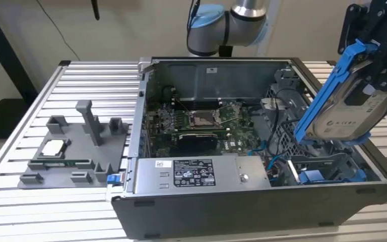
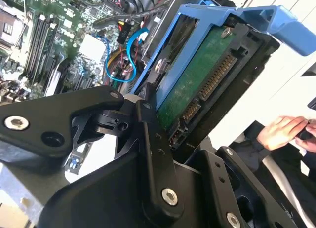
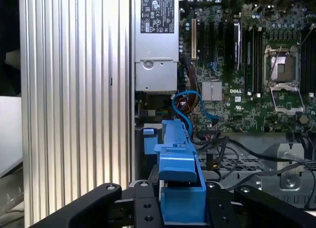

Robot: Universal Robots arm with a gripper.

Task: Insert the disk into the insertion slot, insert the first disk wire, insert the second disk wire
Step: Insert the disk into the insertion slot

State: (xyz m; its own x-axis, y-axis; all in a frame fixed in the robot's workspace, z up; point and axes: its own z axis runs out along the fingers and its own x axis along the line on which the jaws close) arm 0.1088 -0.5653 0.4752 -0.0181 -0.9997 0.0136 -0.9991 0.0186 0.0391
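My gripper hangs above the open computer case, at the exterior view's right, shut on the disk. The disk is a silver drive in a blue carrier, held tilted with one blue end tab up. The second wrist view shows its green circuit side and connectors between the black fingers. In the first wrist view the blue carrier sits between the fingers. The insertion slot, a grey metal bay with blue pieces, lies below the disk. A blue cable and coloured wires lie loose inside the case.
The motherboard covers the left and middle of the case floor, with the grey labelled power supply box along the front. A grey fixture tray stands on the slatted table at the exterior view's left. A person's hands are beyond the case.
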